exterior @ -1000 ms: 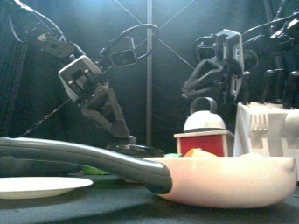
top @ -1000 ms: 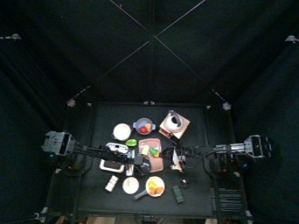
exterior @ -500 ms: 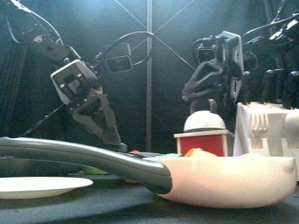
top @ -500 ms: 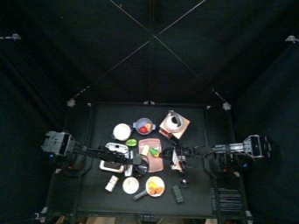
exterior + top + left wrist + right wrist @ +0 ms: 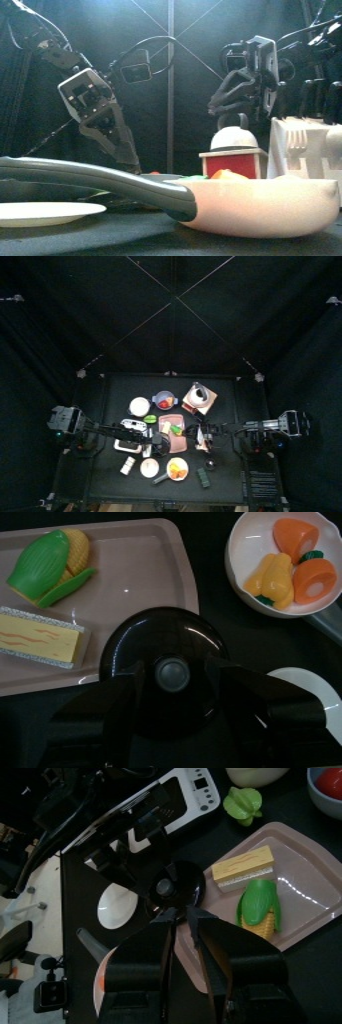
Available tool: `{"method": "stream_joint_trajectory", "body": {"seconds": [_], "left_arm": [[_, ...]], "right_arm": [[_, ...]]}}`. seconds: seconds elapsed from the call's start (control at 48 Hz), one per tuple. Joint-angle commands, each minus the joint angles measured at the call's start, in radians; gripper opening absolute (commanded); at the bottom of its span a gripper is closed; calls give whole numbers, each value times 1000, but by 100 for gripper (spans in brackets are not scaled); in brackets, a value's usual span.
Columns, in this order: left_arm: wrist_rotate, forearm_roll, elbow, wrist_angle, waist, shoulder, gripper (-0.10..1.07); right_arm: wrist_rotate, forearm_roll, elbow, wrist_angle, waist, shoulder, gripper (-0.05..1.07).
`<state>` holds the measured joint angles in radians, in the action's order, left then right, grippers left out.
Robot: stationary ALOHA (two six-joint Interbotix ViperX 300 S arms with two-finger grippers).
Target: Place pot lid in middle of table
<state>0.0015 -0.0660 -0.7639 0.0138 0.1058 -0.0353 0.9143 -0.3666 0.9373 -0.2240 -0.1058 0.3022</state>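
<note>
L hand (image 5: 171, 717) open, straddling pot lid (image 5: 163, 657) knob | lid directly below us, half on tray (image 5: 120, 612) | R hand: can't tell

pink tray (image 5: 134, 542), corn cob (image 5: 51, 562), pink pan (image 5: 254, 205), white plate (image 5: 47, 212)

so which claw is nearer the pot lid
Left. The left claw sits open right over the pot lid; the right claw hangs higher up, farther off.
</note>
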Motion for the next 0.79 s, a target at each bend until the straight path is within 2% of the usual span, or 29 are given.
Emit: {"method": "stream_joint_trajectory", "body": {"seconds": [0.0, 0.771], "left_arm": [[0, -3, 14, -6, 2, 20, 89], [5, 0, 14, -15, 2, 43, 90]], "right_arm": [[-2, -2, -18, -3, -3, 11, 61], [0, -2, -23, -3, 2, 11, 61]]}}
